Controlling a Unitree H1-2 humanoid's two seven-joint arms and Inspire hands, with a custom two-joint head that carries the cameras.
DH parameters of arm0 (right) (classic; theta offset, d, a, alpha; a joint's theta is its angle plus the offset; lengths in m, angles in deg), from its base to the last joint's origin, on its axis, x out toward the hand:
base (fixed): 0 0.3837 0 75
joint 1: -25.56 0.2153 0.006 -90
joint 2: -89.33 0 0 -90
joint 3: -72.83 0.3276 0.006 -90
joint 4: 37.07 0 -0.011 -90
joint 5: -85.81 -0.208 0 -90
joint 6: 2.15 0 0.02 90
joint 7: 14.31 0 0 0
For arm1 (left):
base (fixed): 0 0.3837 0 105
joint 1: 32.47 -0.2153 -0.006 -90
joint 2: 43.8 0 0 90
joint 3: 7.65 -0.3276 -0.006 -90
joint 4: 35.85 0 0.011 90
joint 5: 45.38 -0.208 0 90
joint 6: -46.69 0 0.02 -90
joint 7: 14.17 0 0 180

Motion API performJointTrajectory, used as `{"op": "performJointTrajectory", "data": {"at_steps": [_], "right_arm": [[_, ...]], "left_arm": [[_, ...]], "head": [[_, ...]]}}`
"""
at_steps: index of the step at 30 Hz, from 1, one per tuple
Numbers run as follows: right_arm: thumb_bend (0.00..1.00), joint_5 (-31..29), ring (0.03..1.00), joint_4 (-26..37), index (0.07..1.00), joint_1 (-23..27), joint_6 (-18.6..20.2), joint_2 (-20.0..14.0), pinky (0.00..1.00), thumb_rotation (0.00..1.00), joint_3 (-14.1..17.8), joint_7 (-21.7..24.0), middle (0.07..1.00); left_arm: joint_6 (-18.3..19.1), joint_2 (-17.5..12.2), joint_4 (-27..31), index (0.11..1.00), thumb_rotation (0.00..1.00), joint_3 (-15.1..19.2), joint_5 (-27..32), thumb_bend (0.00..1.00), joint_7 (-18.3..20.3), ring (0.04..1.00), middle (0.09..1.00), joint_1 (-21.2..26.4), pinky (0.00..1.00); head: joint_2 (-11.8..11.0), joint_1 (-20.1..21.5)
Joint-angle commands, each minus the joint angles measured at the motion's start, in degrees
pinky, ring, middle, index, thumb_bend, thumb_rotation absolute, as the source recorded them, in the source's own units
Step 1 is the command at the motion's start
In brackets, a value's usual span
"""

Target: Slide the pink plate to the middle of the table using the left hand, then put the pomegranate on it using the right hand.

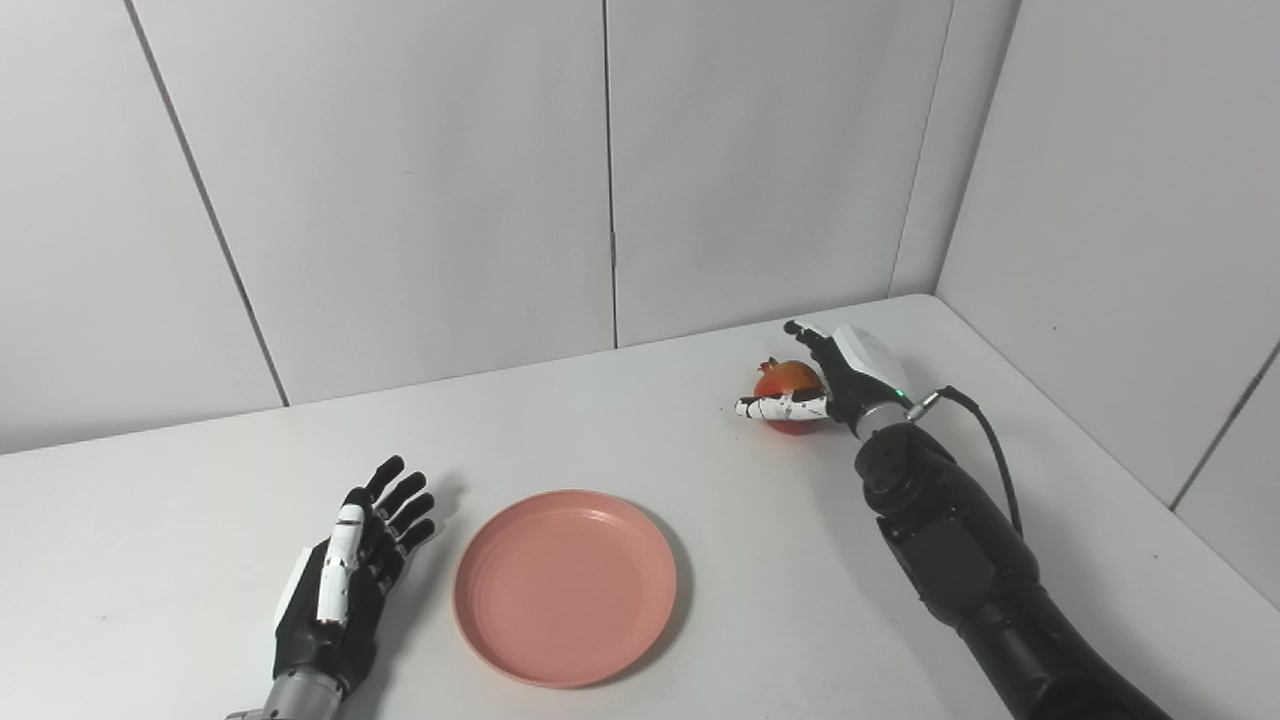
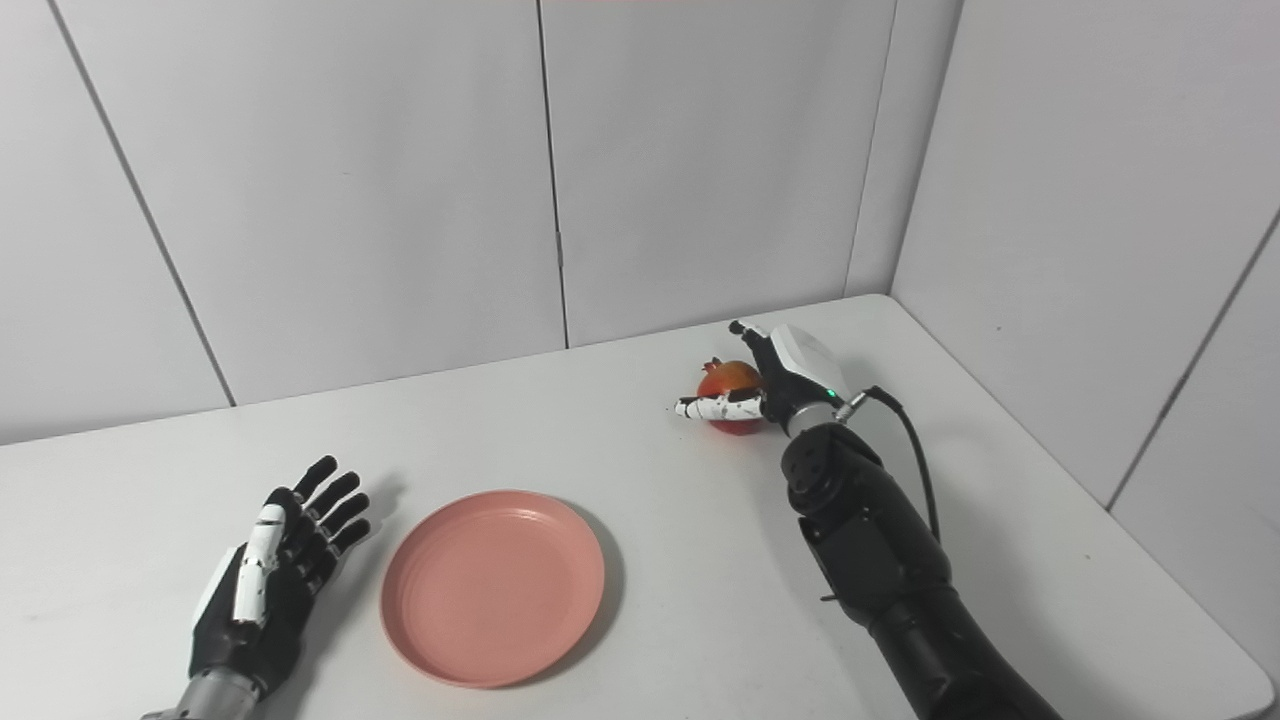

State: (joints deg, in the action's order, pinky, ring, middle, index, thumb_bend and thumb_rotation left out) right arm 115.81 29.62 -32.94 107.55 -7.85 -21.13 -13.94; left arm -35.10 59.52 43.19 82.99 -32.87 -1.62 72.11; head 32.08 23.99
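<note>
Left hand [image 1: 345,570]: resting on the counter [image 1: 180,500], fingers spread, holding nothing, just left of the plate.
Pink plate [image 1: 565,585]: sitting near the middle of the counter, bare; the slide looks done.
Pomegranate [image 1: 790,385]: on the counter, far right, well apart from the plate.
Right hand [image 1: 825,385]: still open at the pomegranate, thumb across its front; not yet closed round it.
Left to do: grip, lift, carry, set it on the plate.
</note>
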Motion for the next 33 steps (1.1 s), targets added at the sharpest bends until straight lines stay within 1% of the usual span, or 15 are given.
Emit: {"op": "performJointTrajectory", "data": {"at_steps": [1, 4, 6, 11, 14, 17, 20, 22, 23, 24, 25, 26, 27, 29, 33], "right_arm": [[1.00, -0.39, 0.811, 0.95, 0.854, 3.33, -0.92, -1.08, 0.71, 0.42, 0.36, -1.31, 0.845], [1.00, -0.48, 0.757, 0.08, 0.834, 3.36, -2.80, -1.13, 0.65, 0.38, -0.09, -2.44, 0.807], [0.98, -0.37, 0.704, -0.29, 0.787, 3.40, -3.73, -1.24, 0.60, 0.34, -0.50, -3.08, 0.762], [0.87, 0.23, 0.622, -2.88, 0.661, 4.36, -4.75, -1.52, 0.55, 0.19, -1.96, -4.50, 0.676], [0.87, 1.68, 0.594, -4.34, 0.632, 5.31, -3.47, -1.93, 0.54, 0.17, -3.74, -4.24, 0.645], [0.89, 3.57, 0.557, -5.53, 0.614, 6.23, -1.50, -2.41, 0.48, 0.18, -5.74, -3.52, 0.613], [0.92, 5.14, 0.489, -5.87, 0.598, 6.73, 0.02, -2.75, 0.40, 0.18, -7.24, -3.13, 0.557], [0.90, 5.92, 0.430, -5.40, 0.570, 6.75, 1.00, -2.81, 0.34, 0.15, -7.72, -3.28, 0.509], [0.88, 6.00, 0.394, -5.16, 0.555, 6.66, 0.99, -2.80, 0.30, 0.12, -7.68, -3.57, 0.480], [0.71, 6.07, 0.361, -4.79, 0.522, 6.52, 1.01, -2.82, 0.27, 0.13, -7.58, -3.77, 0.451], [0.60, 6.12, 0.328, -4.54, 0.500, 6.43, 1.00, -2.84, 0.24, 0.13, -7.49, -3.93, 0.426], [0.56, 6.02, 0.317, -4.19, 0.492, 6.25, 0.66, -2.84, 0.23, 0.13, -7.25, -4.30, 0.418], [0.54, 5.79, 0.311, -3.84, 0.500, 6.09, 0.27, -2.81, 0.22, 0.07, -6.94, -4.64, 0.409], [0.53, 5.07, 0.311, -2.40, 0.514, 5.60, -0.58, -2.77, 0.23, 0.01, -6.01, -5.28, 0.402], [0.53, 4.81, 0.369, 3.13, 0.517, 4.55, 0.21, -2.74, 0.28, 0.00, -4.27, -5.50, 0.421]], "left_arm": [[3.09, -0.75, -1.70, 0.885, 1.00, -0.26, -0.32, 0.38, -0.15, 0.885, 0.891, -1.42, 0.88], [2.76, -0.79, -1.98, 0.886, 1.00, -0.21, -0.12, 0.38, 0.06, 0.884, 0.891, -1.37, 0.88], [2.84, -0.84, -1.91, 0.886, 1.00, -0.23, -0.12, 0.38, 0.09, 0.885, 0.892, -1.37, 0.88], [2.98, -0.79, -1.84, 0.884, 1.00, -0.23, -0.16, 0.38, -0.02, 0.885, 0.892, -1.32, 0.88], [3.07, -0.85, -1.76, 0.886, 1.00, -0.24, -0.11, 0.38, 0.04, 0.889, 0.894, -1.30, 0.89], [2.92, -0.80, -1.79, 0.884, 1.00, -0.20, -0.14, 0.38, -0.03, 0.885, 0.892, -1.28, 0.88], [3.00, -0.89, -1.65, 0.885, 1.00, -0.33, -0.28, 0.39, 0.00, 0.885, 0.892, -1.29, 0.88], [3.02, -0.89, -1.70, 0.885, 1.00, -0.31, -0.24, 0.39, -0.03, 0.886, 0.893, -1.27, 0.88], [3.05, -0.88, -1.71, 0.886, 1.00, -0.30, -0.25, 0.39, -0.07, 0.887, 0.893, -1.26, 0.89], [3.06, -0.86, -1.73, 0.885, 1.00, -0.30, -0.32, 0.39, -0.17, 0.887, 0.893, -1.25, 0.89], [2.97, -0.84, -1.81, 0.884, 1.00, -0.33, -0.40, 0.39, -0.20, 0.885, 0.892, -1.22, 0.88], [2.98, -0.80, -1.83, 0.884, 1.00, -0.35, -0.45, 0.39, -0.27, 0.885, 0.892, -1.21, 0.88], [2.97, -0.75, -1.88, 0.884, 1.00, -0.35, -0.44, 0.39, -0.30, 0.886, 0.891, -1.19, 0.88], [3.12, -0.70, -1.85, 0.886, 1.00, -0.36, -0.44, 0.39, -0.34, 0.888, 0.893, -1.15, 0.88], [2.83, -0.56, -2.04, 0.888, 1.00, -0.40, -0.45, 0.39, -0.37, 0.887, 0.894, -1.07, 0.88]], "head": [[0.08, -0.05], [0.09, -0.04], [0.18, -0.04], [0.18, -0.04], [0.34, -0.06], [0.42, -0.11], [0.47, -0.08], [0.47, -0.07], [0.47, -0.07], [0.47, -0.07], [0.44, -0.27], [0.44, -0.27], [0.45, -0.36], [0.42, -0.40], [0.30, -0.66]]}}
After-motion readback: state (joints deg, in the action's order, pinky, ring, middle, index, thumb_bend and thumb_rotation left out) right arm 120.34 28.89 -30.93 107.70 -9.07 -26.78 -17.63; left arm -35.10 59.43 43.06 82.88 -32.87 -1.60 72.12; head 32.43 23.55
